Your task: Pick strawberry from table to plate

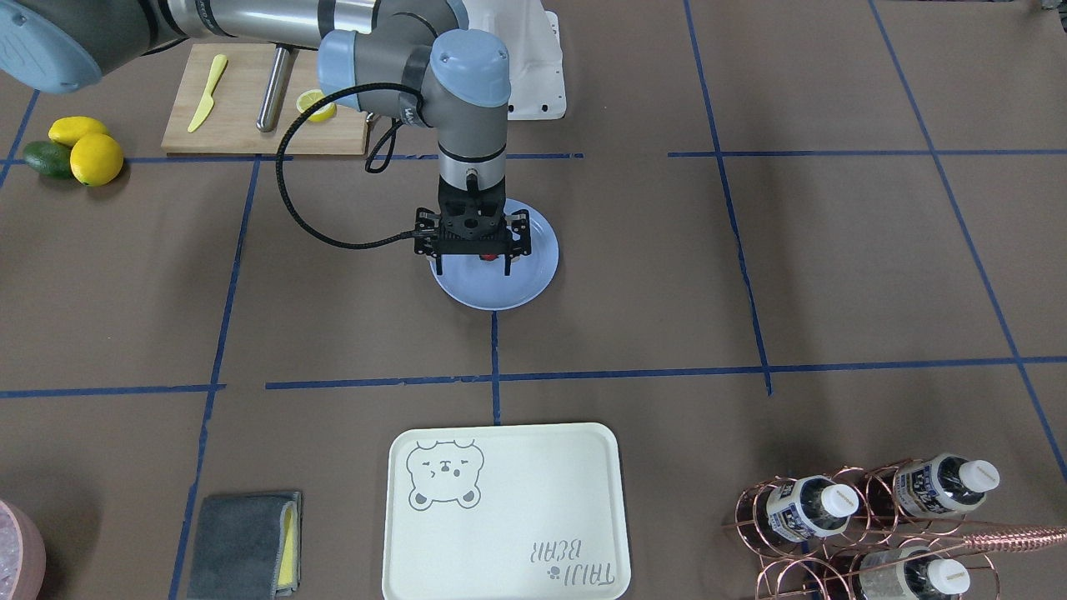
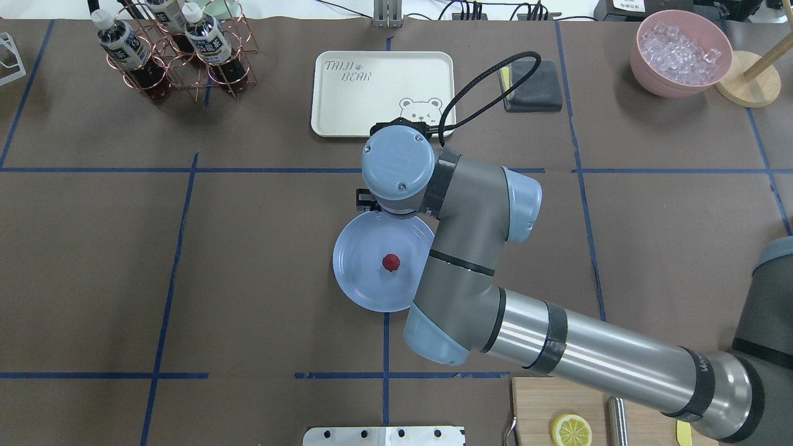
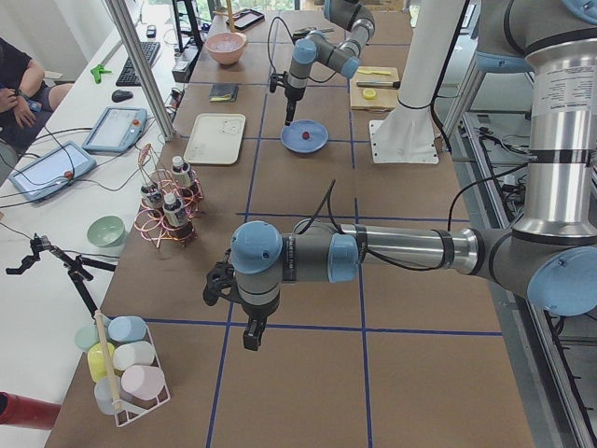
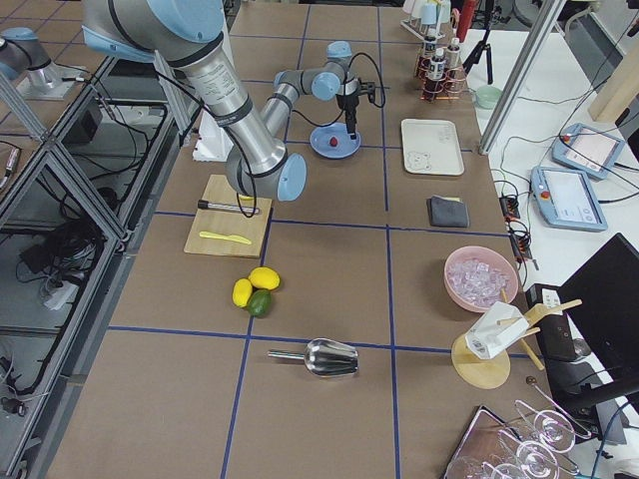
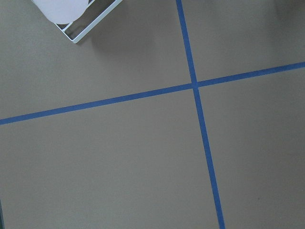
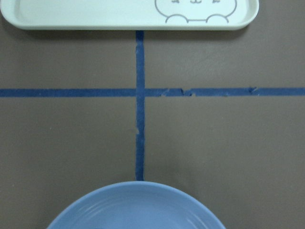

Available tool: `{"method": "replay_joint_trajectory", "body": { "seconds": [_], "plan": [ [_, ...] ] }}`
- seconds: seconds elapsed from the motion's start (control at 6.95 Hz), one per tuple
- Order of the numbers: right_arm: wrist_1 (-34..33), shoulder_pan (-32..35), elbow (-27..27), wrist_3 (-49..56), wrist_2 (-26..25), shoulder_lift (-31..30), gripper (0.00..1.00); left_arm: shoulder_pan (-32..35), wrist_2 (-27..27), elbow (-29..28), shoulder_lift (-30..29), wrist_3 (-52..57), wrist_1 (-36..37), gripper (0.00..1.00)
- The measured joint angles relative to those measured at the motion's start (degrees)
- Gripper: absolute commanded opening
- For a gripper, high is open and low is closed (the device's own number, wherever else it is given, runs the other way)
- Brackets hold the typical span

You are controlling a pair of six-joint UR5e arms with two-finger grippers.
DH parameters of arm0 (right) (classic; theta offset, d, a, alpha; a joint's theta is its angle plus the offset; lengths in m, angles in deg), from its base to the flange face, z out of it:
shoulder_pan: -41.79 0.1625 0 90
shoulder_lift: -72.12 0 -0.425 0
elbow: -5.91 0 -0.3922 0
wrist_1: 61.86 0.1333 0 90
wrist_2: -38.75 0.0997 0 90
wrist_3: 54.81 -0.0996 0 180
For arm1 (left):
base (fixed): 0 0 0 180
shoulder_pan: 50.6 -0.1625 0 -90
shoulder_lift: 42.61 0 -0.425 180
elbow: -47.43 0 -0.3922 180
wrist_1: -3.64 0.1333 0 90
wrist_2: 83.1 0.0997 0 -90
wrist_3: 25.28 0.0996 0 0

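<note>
The small dark-red strawberry [image 2: 390,262] lies in the middle of the light-blue plate [image 2: 362,282] on the brown table [image 2: 260,260]. My right gripper [image 1: 472,267] hangs open above the plate [image 1: 500,293], over the side nearest the bear tray, with the strawberry [image 1: 487,256] showing just behind it, free of the fingers [image 1: 438,265]. In the right wrist view only the plate's rim [image 6: 138,200] shows. My left gripper [image 3: 250,334] hovers over bare table far from the plate [image 3: 304,142], seen only from the side, so I cannot tell whether it is open or shut.
A cream bear tray [image 1: 508,508] lies beyond the plate. A wooden board [image 1: 242,117] with a knife and a lemon half, two lemons [image 1: 93,157] and an avocado [image 1: 46,158] sit near the robot. A copper bottle rack [image 1: 867,525], a grey cloth [image 1: 246,542] and a pink ice bowl [image 2: 678,52] line the far edge.
</note>
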Motion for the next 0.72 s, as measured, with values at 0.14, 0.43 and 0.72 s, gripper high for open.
{"method": "replay_joint_trajectory", "body": {
  "seconds": [0.14,0.43,0.72],
  "plan": [
    [-4.03,1.7,3.05,2.47,0.28,0.01,1.0,0.0,-0.04,0.02,0.01,0.04,-0.03,1.0],
    [-9.06,4.09,7.15,5.44,0.48,-0.03,1.0,0.0,-0.3,0.01,0.02,0.12,-0.13,1.0],
    [-10.15,5.9,7.96,7.19,0.53,-0.23,1.0,0.0,-0.53,-0.25,0.03,0.17,-0.42,1.0]
  ]
}}
